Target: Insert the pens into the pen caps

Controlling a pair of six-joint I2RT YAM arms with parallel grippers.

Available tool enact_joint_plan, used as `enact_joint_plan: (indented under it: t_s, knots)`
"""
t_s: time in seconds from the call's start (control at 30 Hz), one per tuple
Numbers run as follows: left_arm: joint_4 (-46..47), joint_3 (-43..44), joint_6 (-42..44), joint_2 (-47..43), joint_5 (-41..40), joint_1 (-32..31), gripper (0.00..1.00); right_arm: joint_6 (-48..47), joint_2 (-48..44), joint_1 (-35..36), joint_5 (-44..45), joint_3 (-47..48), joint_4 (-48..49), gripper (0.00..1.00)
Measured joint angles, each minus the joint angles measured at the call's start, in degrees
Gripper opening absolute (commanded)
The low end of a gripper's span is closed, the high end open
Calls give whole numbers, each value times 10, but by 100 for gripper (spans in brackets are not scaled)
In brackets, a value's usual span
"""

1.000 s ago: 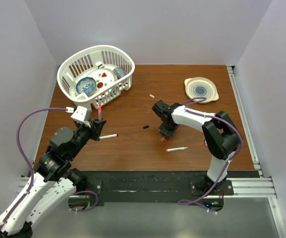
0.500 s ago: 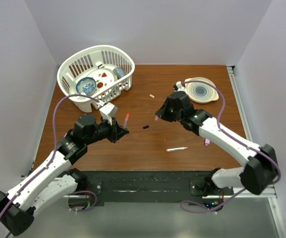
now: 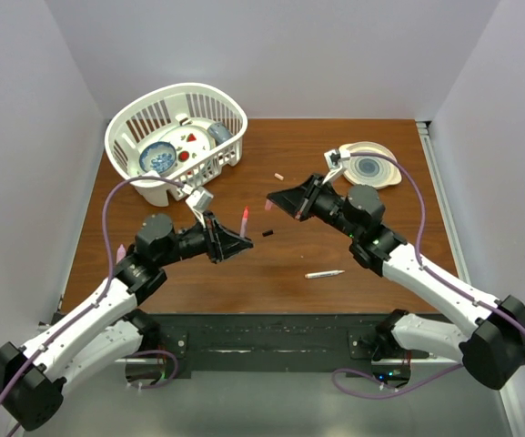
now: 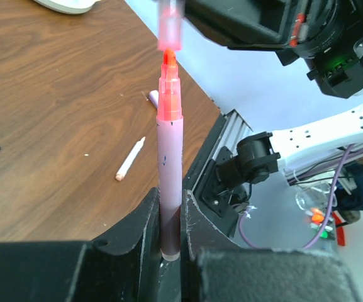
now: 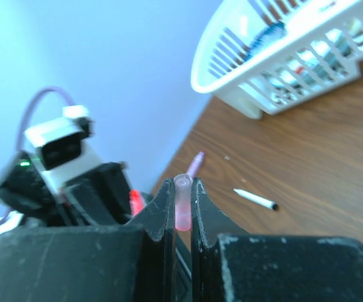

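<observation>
Above table (image 3: 271,146): left pincer (image 4: 170,204) tight on pen (image 4: 170,151), right pincer (image 5: 181,185) tight on cap (image 5: 182,217).

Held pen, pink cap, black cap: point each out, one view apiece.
held pen (image 4: 170,182): left wrist view, middle of the lilac barrel.
pink cap (image 5: 182,204): right wrist view, middle of the tube.
black cap (image 3: 267,234): top external view, centre of its body.

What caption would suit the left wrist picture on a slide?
Left tool grips a lilac pen, its orange tip pointing at a pink cap.
</observation>
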Motion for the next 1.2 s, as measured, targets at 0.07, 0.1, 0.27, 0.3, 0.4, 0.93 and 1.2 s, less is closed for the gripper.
enact_joint_plan:
  t_s: [0.07,0.1,0.27,0.3,0.4,0.93,1.2]
  knots:
    - [18,-5,-14,5,4,0,0,10,0,3,-8,-2,30,0]
    - [26,-6,-21,8,6,0,0,14,0,6,-9,-2,42,0]
    - [53,-7,-37,17,14,0,0,30,1,13,-13,-2,83,0]
    - [57,-8,-39,18,15,0,0,31,2,15,-14,-2,88,0]
    - [67,-13,-41,18,16,0,0,36,9,18,-20,-2,103,0]
    - [65,-23,-37,2,18,0,0,38,61,44,-23,16,110,0]
    - [61,-23,-35,-7,17,0,0,28,61,45,-22,35,98,0]
